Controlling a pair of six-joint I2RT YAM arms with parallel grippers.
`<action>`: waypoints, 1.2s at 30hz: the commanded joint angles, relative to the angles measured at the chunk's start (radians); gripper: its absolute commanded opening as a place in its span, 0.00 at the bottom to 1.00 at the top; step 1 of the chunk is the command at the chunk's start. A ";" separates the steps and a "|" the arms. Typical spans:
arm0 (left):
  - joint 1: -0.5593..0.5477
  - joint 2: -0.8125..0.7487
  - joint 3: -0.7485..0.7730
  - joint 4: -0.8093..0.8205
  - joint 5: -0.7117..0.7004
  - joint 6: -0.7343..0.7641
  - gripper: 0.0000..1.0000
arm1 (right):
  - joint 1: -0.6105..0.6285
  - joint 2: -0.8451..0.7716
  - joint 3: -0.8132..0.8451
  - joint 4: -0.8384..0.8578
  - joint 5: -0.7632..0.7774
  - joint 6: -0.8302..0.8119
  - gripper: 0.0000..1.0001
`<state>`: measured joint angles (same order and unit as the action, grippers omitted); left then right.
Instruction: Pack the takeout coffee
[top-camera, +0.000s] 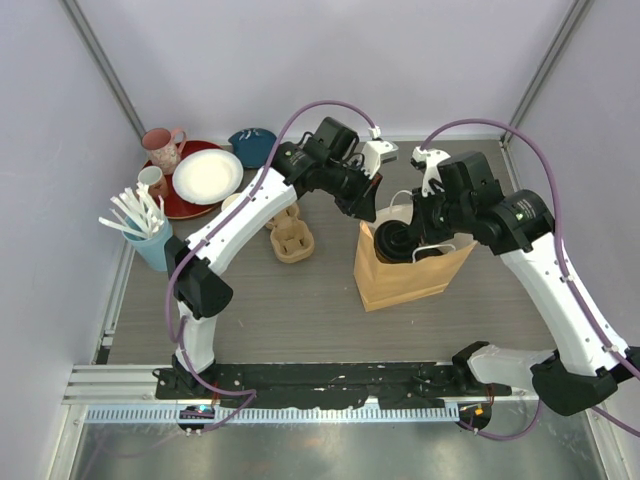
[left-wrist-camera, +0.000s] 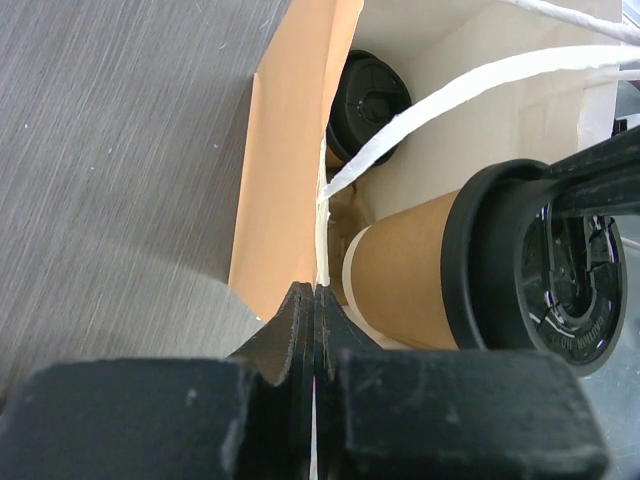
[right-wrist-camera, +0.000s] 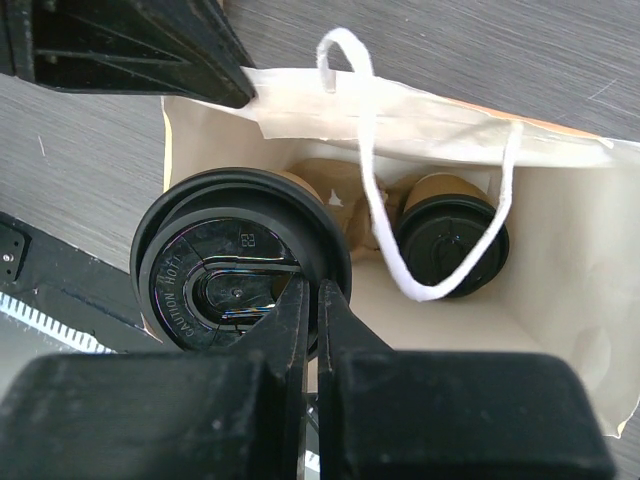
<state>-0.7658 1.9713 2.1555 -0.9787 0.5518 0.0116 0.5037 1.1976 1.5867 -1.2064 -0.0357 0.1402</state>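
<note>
Utensils (top-camera: 135, 212): white, standing in a blue cup at the far left.
Cup carrier (top-camera: 290, 238): cardboard, on the table left of the bag.
Left gripper (left-wrist-camera: 315, 300): clenched on the paper bag's left rim, pinching it flat.
Paper bag (top-camera: 410, 280): tan, upright, mouth open.
Held cup (right-wrist-camera: 215, 270): takeout coffee, tilted in the bag's mouth, black lid outward.
Second cup (right-wrist-camera: 452, 245): lidded, standing down inside the bag.
Right gripper (right-wrist-camera: 312, 295): fingers pinched on the held cup's lid rim.

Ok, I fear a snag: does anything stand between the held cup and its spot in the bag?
The white string handle droops into the bag beside the held cup, across the packed cup. The spot beneath is hidden.
</note>
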 joint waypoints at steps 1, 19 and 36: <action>-0.004 -0.051 0.017 0.015 0.026 -0.005 0.00 | 0.028 -0.004 0.002 0.071 0.016 -0.004 0.01; -0.012 -0.040 0.033 0.017 0.033 -0.033 0.00 | 0.095 0.002 -0.132 0.217 -0.006 -0.109 0.01; -0.018 -0.038 0.058 0.012 0.010 -0.025 0.00 | 0.107 -0.087 -0.159 0.145 0.025 -0.166 0.01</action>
<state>-0.7727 1.9713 2.1605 -0.9852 0.5499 -0.0177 0.6014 1.1423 1.4261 -1.0252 -0.0242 0.0223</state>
